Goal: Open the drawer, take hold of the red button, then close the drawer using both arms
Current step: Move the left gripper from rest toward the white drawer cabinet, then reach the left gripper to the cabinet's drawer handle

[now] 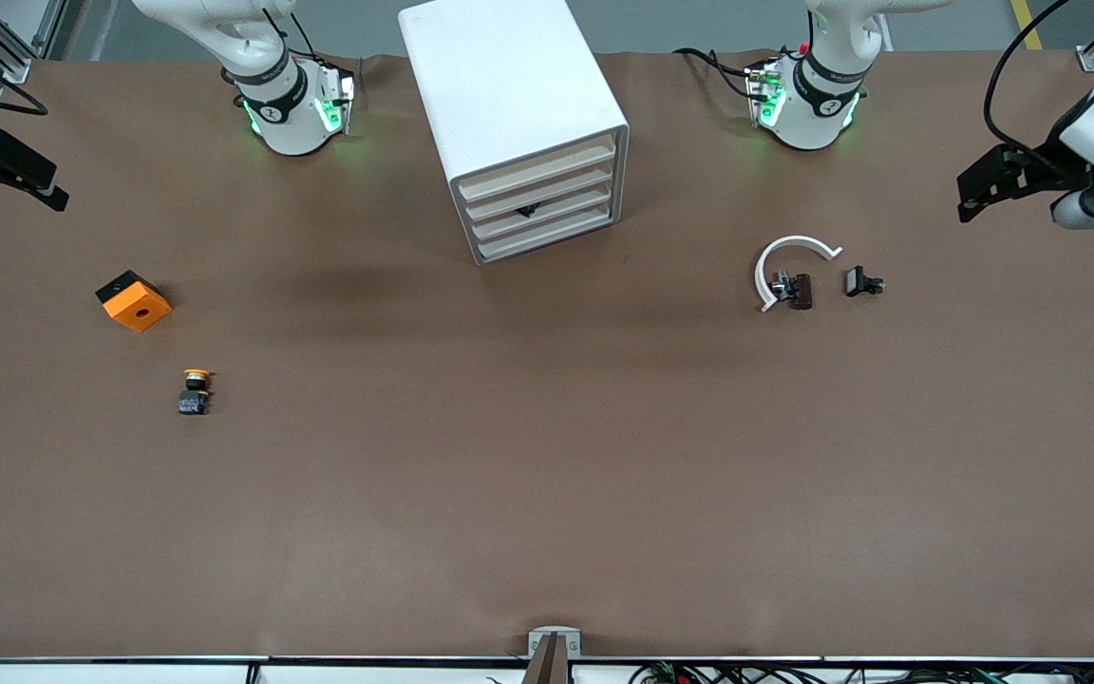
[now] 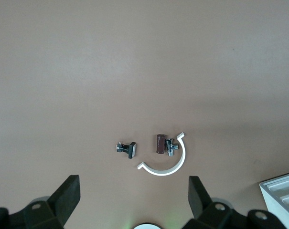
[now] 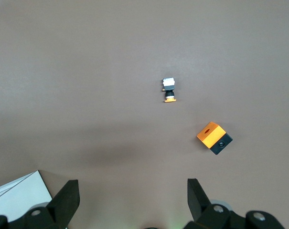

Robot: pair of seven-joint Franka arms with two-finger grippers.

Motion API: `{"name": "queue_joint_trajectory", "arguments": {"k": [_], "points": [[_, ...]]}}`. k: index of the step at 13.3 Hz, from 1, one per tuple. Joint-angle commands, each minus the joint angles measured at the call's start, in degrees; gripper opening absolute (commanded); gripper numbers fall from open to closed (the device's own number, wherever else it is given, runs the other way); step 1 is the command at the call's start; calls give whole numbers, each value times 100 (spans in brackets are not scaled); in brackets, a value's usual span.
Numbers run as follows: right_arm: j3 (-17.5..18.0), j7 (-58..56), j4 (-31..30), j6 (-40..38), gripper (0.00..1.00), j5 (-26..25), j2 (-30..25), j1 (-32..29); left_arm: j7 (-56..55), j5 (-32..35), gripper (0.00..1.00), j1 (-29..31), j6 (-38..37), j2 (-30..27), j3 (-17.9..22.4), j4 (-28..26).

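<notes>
Fingers (image 2: 68,198) of both grippers wide, empty

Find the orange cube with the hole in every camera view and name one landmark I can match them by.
Front view: the orange cube lies toward the right arm's end of the table, farther from the camera than the yellow-capped button.
Left wrist view: not in it.
Right wrist view: the cube shows above the open right gripper.
Shared landmark: the yellow-capped button beside the cube in the front and right wrist views; the left wrist view lacks it.
</notes>
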Motion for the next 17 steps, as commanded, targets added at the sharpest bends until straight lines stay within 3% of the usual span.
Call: {"name": "queue_joint_trajectory", "arguments": {"k": [1,7,12,17], "points": [[61,40,35,15,100,60,-88,-67,-6,104,100,-99,63,530,-204,128],[61,-13,70,15,100,51,-9,-76,-1171,87,100,-143,785,1383,-784,23],[44,-30,88,-11,100,60,-17,-85,-4315,-1,100,-862,750,2087,-882,58],[26,-39,79,-3,100,16,-17,-111,-7715,-80,100,-2162,767,2824,-864,189]]}}
